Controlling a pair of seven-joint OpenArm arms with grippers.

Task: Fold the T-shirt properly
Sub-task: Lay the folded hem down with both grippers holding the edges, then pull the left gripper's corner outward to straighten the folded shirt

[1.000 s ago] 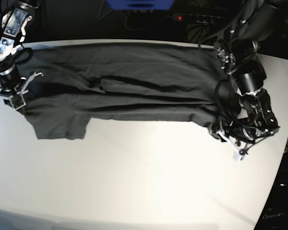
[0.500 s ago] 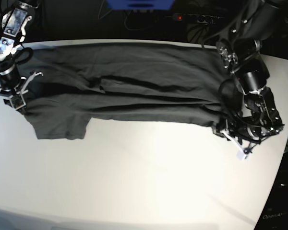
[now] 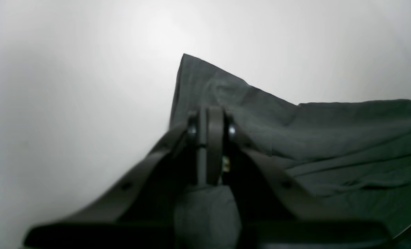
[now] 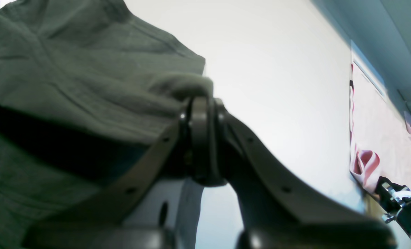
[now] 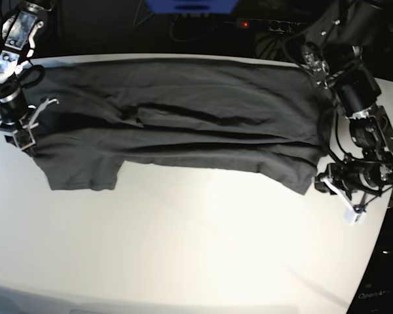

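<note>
Now the T-shirt (image 5: pixel 177 124) lies stretched sideways across the far part of the white table (image 5: pixel 196 248), half doubled along its length, one sleeve hanging out toward the near side. The left gripper (image 3: pixel 210 117) is clenched on nothing, raised beside a corner of cloth at the hem end; in the left wrist view the jaws meet with no fabric between them and a point of cloth standing up just beyond. The right gripper (image 4: pixel 200 103) is clamped on a roll of fabric at the other end, near the table's edge.

Several things could go wrong, in my judgement. The right gripper's pinch looks narrow, taken close to the fabric's edge, so a hard pull might drag the soft cloth out of its jaws and let that end drop crooked. That grip may hold only the top layer; lifting would then open the fold instead of carrying it. Uneven travel of the two arms would skew the long edge, and the loose sleeve could tuck under or stick out.

As for writing, the only legible text is "OpenAr", cut off at the base view's lower right corner. No label or print shows on the cloth.
</note>
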